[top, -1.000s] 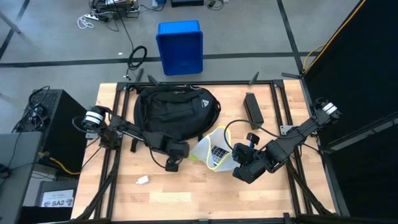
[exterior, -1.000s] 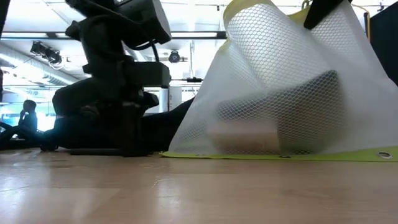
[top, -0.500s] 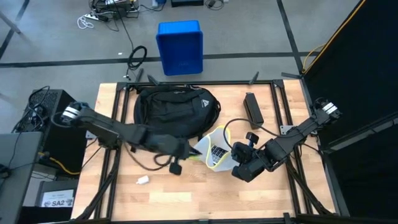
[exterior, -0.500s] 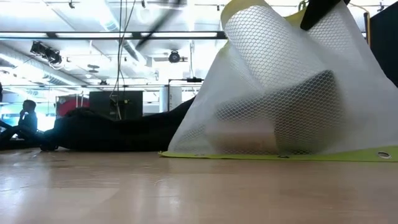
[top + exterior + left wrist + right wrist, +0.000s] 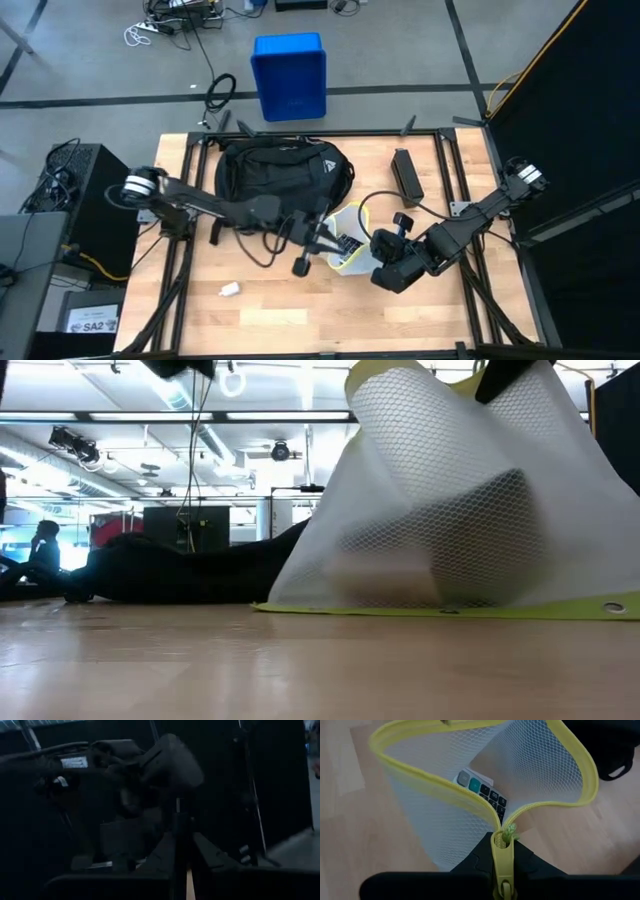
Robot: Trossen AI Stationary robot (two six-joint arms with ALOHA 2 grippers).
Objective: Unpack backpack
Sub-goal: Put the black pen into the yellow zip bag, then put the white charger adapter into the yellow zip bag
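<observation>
We see the backpack point(image 5: 283, 181) lying flat at the back of the worktop point(image 5: 270, 320), left of centre, its pale logo turned toward the right arm's side. In front of it, to the right, a white mesh pouch point(image 5: 345, 243) with a yellow zip stands propped open on the wood.

Our right tool point(image 5: 502, 870) is clamped on the pouch's yellow zip end — the pouch mouth gapes beyond the fingers, and a calculator point(image 5: 482, 791) with grey and teal keys shows inside. This tool sits well clear of the backpack, on the pouch's far side from it.

Our left tool point(image 5: 328, 240) is raised level in the air, higher than the pouch's rim, fingers together. The backpack lies just behind that arm.

A small white object point(image 5: 230, 290) lies on the wood near the front left. A blue bin point(image 5: 289, 76) stands on the floor beyond the worktop.
</observation>
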